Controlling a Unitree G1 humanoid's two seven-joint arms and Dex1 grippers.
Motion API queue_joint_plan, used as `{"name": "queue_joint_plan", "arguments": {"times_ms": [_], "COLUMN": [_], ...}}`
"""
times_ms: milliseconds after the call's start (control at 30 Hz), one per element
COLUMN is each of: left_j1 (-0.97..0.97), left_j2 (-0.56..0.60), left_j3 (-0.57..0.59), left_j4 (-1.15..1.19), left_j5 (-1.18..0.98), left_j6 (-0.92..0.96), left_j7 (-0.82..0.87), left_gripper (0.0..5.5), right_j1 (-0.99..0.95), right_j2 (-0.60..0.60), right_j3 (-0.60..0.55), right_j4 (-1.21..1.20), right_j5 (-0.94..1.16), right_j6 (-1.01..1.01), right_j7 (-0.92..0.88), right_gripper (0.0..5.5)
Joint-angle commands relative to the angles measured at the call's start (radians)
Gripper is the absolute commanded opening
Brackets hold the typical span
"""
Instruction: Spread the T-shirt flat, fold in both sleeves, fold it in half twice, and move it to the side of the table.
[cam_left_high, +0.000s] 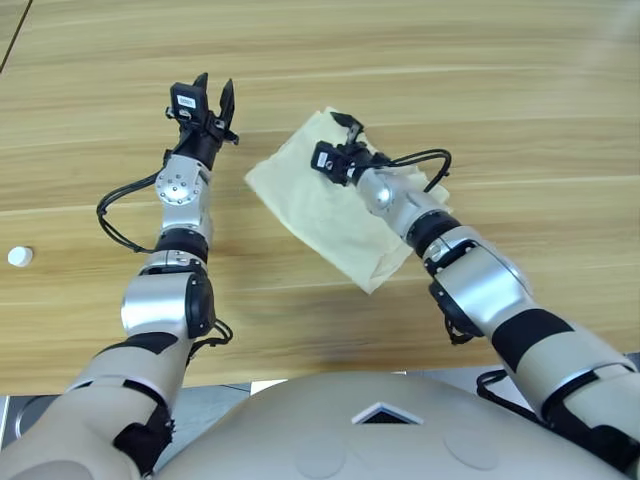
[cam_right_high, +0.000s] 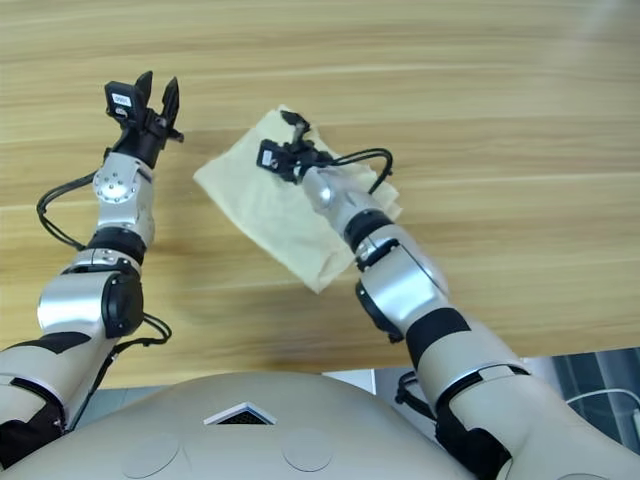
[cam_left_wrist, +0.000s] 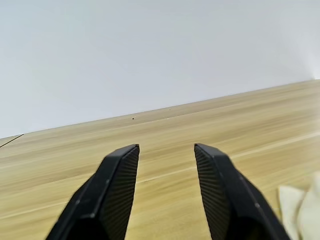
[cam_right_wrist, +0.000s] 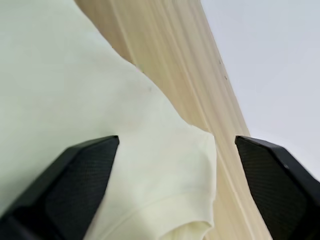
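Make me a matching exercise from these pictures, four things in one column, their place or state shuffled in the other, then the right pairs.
1 T-shirt
2 left gripper
3 right gripper
4 small white object

A open, above the T-shirt
B far to the robot's left on the table
C pale yellow, folded, lying on the wood
D open, above bare wood left of the T-shirt

Pairs: 1-C, 2-D, 3-A, 4-B

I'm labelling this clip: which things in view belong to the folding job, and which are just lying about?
Job:
T-shirt, folded on the table
right gripper, open over the shirt
left gripper, open, clear of the shirt on its left

Lying about:
small white object near the table's left edge
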Motion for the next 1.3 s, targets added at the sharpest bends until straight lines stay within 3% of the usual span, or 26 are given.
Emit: {"name": "queue_joint_plan", "arguments": {"times_ms": [33,333,467,633,833,1300], "left_j1": [0.018,0.031,0.042,0.066,0.1,0.105], "left_j2": [-0.014,-0.022,-0.029,-0.035,-0.043,-0.035], "left_j3": [-0.014,-0.024,-0.033,-0.036,-0.053,-0.073], "left_j4": [-0.008,-0.017,-0.035,-0.078,-0.128,-0.135], "left_j5": [0.015,0.019,0.019,0.005,0.011,0.02], "left_j6": [-0.009,-0.015,-0.03,-0.061,-0.101,-0.111], "left_j7": [0.006,0.012,0.005,-0.015,-0.041,-0.048], "left_gripper": [2.05,2.05,2.05,2.05,2.05,2.05], "right_j1": [0.029,-0.014,0.021,0.176,0.329,0.662], "right_j2": [-0.035,-0.04,-0.096,-0.33,-0.58,-0.702], "right_j3": [-0.07,-0.257,-0.321,-0.269,-0.181,0.031], "right_j4": [0.061,0.006,-0.187,-0.515,-0.578,-0.805], "right_j5": [0.035,0.175,0.237,0.126,-0.035,-0.015], "right_j6": [0.094,0.048,-0.189,-0.343,-0.349,-0.482], "right_j7": [-0.024,-0.085,-0.061,0.047,0.19,0.585], "right_gripper": [4.31,4.31,4.31,4.31,4.31,4.31]}}
